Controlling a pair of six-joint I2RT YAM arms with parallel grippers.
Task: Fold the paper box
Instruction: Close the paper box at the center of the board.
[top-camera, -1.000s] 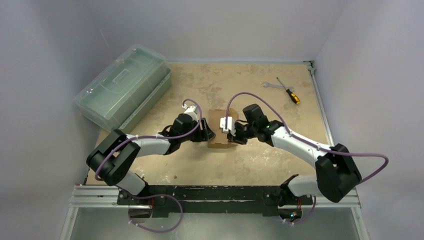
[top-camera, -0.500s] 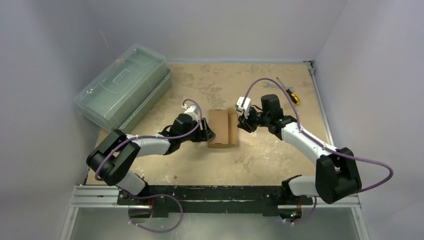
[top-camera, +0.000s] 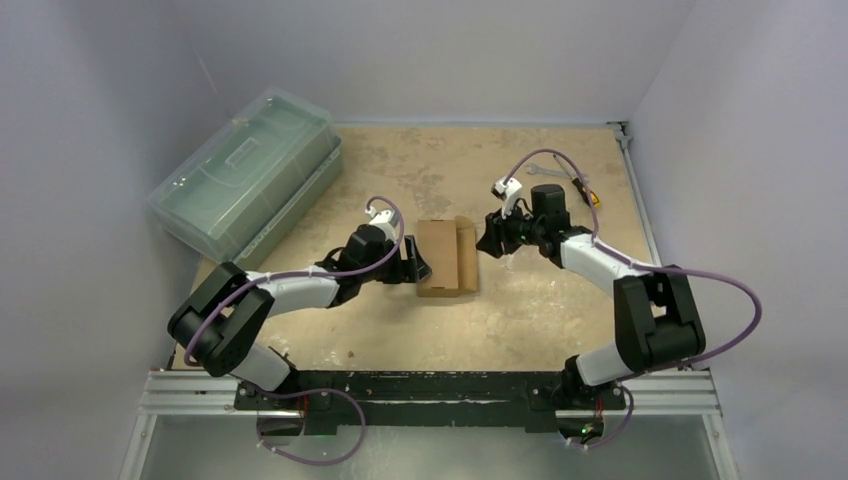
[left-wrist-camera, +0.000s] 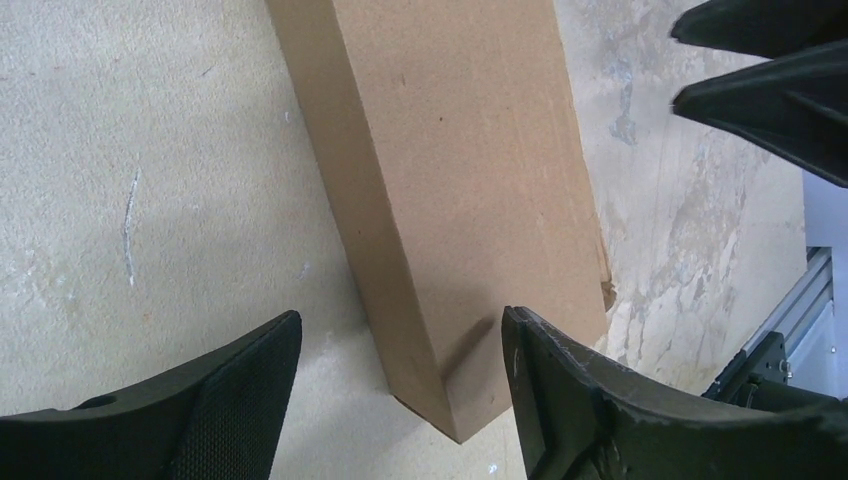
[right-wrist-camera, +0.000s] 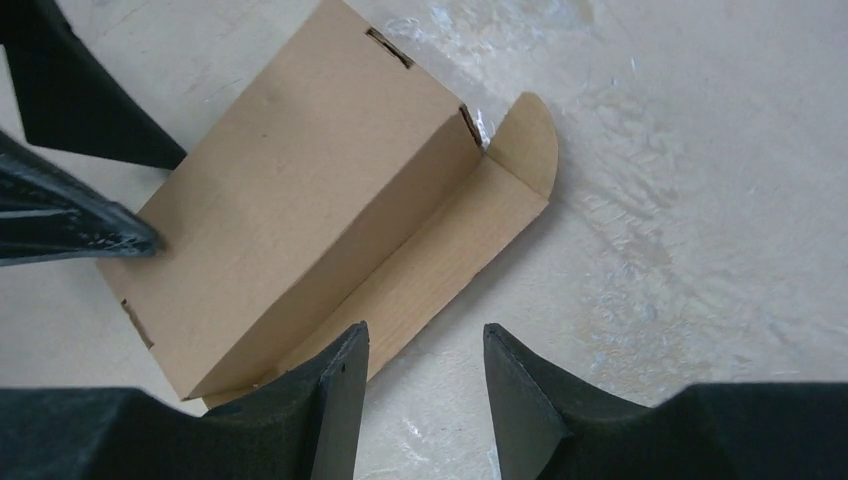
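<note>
The paper box (top-camera: 443, 257) is a plain brown carton lying on the table mid-scene, with a long side flap (top-camera: 467, 255) spread out on its right. In the left wrist view the box (left-wrist-camera: 460, 180) has its near corner between my left gripper's (left-wrist-camera: 400, 345) fingers; the jaws stand wide apart and do not clamp it. From the top, the left gripper (top-camera: 413, 268) sits at the box's left side. My right gripper (top-camera: 490, 240) hovers just right of the flap (right-wrist-camera: 450, 250), and the right gripper (right-wrist-camera: 425, 345) is open with only table between its fingers.
A large translucent green case (top-camera: 245, 170) lies at the back left. A wrench (top-camera: 540, 170) and a screwdriver (top-camera: 580, 186) lie at the back right. Grey walls close in three sides, and an aluminium rail (top-camera: 430, 395) runs along the near edge.
My right gripper left the box's top, drew back to the right and opened. The side flap it covered now lies spread out. My left gripper opened wider.
</note>
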